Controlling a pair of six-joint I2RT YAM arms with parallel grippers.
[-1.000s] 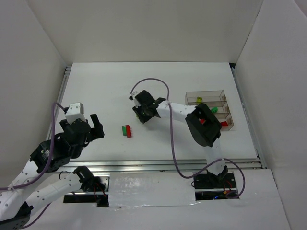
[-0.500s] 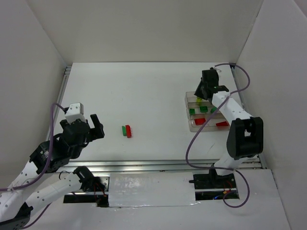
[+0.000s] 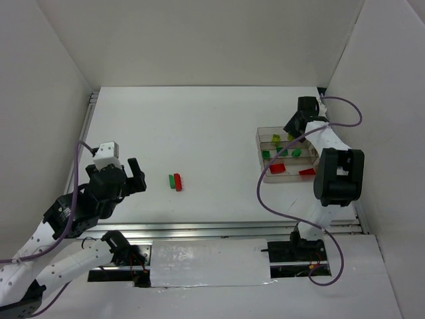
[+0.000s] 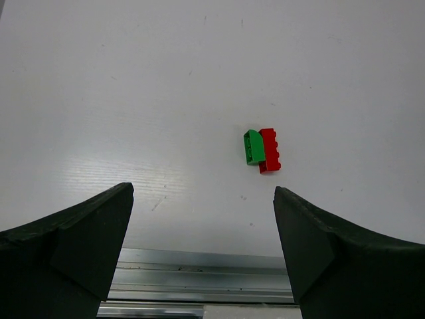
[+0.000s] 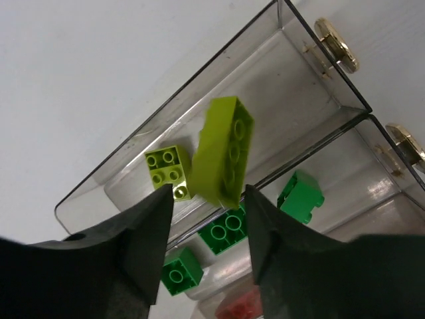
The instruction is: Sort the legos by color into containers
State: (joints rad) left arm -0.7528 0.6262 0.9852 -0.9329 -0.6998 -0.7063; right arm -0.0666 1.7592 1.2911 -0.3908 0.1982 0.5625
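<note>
Overhead view: white bench point(image 3: 212, 119). Left gripper point(image 3: 123, 178) hangs over the near-left part, jaws spread wide and empty. Green brick point(image 3: 171, 180) and red brick point(image 3: 178, 181) lie touching, left of centre, toward the near edge. Containers point(image 3: 261, 147) sit by the right edge, three clear trays side by side: yellow-green bits in the far one, green in the middle, red in the near one. Right gripper point(image 3: 294, 130) is over the far tray.

Left wrist view: the same pair lies flat on the bench beyond the wide-open fingers. Metal rail point(image 4: 199, 266) runs along the near edge.

Right wrist view: a tilted yellow-green brick point(image 5: 222, 151) sits between slightly parted fingers above the far tray. Possibly loose; cannot tell if it is pinched. Small yellow-green brick point(image 5: 166, 171) lies in that tray, green bricks point(image 5: 229, 232) in the next one.
</note>
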